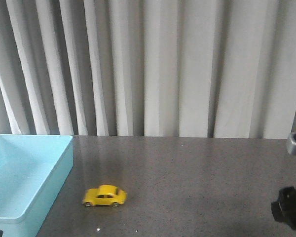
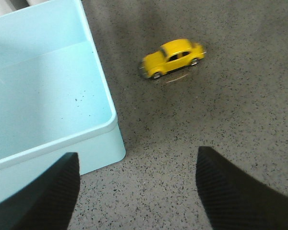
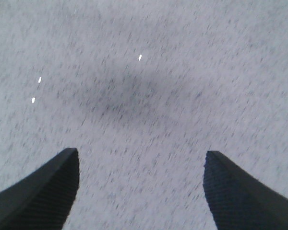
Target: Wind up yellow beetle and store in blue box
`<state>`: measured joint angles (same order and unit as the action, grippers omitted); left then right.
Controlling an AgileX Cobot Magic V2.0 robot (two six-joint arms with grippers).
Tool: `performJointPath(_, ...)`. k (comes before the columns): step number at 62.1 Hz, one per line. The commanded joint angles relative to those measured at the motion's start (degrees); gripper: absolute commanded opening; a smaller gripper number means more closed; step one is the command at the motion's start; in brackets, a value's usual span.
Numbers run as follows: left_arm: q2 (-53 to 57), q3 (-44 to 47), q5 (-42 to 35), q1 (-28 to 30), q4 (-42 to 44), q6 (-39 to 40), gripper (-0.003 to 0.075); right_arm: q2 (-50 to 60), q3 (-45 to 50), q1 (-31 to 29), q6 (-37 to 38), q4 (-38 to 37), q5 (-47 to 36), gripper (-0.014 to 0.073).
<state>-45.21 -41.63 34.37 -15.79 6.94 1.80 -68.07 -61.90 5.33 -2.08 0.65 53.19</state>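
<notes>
Dark speckled table [image 1: 197,173] — blue box [image 1: 59,170] at left, yellow beetle [image 1: 104,196] just beside it, upright.

Bare dark speckled surface [image 1: 197,173] surrounds the small yellow toy beetle car [image 1: 104,196] on every side; the shallow pale-blue plastic box [image 1: 59,170] stands near its left, apart.

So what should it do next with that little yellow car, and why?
Probably the left gripper should reach forward over the beetle. The car sits untouched on the table beside the blue box, ahead of that gripper's open fingers, and the right gripper sees only bare table.
</notes>
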Motion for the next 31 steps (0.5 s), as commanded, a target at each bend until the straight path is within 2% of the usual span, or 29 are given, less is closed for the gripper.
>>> performJointPath(1, -0.01, -1.96, -3.28, -0.48, -0.22, 0.17, 0.0504, 6.16, 5.01, 1.52, 2.78, -1.20, -5.22, 0.0523)
performJointPath(15, -0.09, -1.96, -3.80, -0.48, -0.16, -0.08, 0.0504, 14.51, 16.22, 1.91, 3.17, -1.23, -8.57, 0.0523)
performJointPath(21, -0.94, -2.38, -5.01, -0.48, -0.16, -1.80, 0.0504, 15.97, 17.08, 1.91, 3.17, -1.23, -8.41, 0.0523)
performJointPath(31, -7.65, -8.06, -2.87, -0.48, -1.47, -9.48, 0.0504, 16.54, 17.02, 1.91, 3.17, -1.15, -8.46, 0.0523)
